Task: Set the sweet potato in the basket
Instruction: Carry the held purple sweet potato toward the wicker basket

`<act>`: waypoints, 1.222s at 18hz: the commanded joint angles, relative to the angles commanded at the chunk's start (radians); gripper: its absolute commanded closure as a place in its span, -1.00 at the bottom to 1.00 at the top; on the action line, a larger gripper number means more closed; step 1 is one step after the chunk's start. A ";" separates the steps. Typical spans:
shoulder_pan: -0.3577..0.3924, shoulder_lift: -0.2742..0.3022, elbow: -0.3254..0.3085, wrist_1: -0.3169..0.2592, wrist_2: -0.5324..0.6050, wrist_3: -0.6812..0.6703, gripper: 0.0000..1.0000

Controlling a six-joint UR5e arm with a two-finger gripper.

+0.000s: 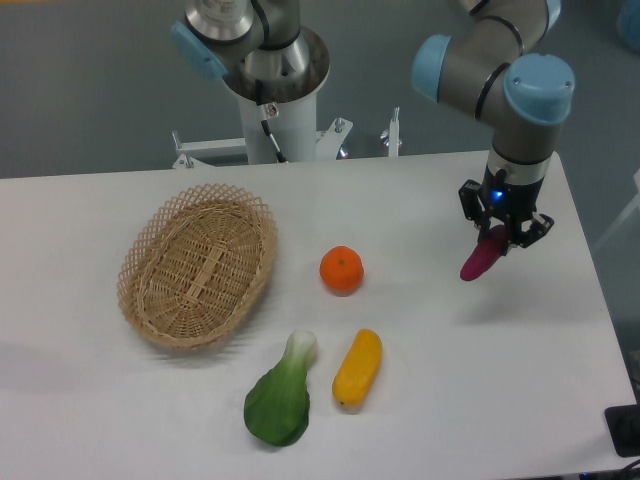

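The magenta-purple sweet potato (481, 257) hangs tilted from my gripper (497, 236), which is shut on its upper end and holds it above the right side of the white table. The light tan wicker basket (150, 262) lies far to the left on the table and holds nothing. The gripper is well to the right of the basket, with the orange between them.
A round orange (342, 270) sits mid-table. A yellow-orange oblong vegetable (358, 368) and a green bok choy (281, 395) lie near the front. The arm's base (272, 90) stands behind the table. The table's right edge is close to the gripper.
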 joint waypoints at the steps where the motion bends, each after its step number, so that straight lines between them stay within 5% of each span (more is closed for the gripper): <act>1: -0.008 -0.003 0.002 0.000 0.000 -0.009 0.85; 11: -0.101 0.009 -0.003 -0.005 0.002 -0.097 0.85; 18: -0.308 0.041 -0.012 0.000 0.003 -0.258 0.85; 22: -0.405 0.100 -0.089 0.006 0.003 -0.275 0.85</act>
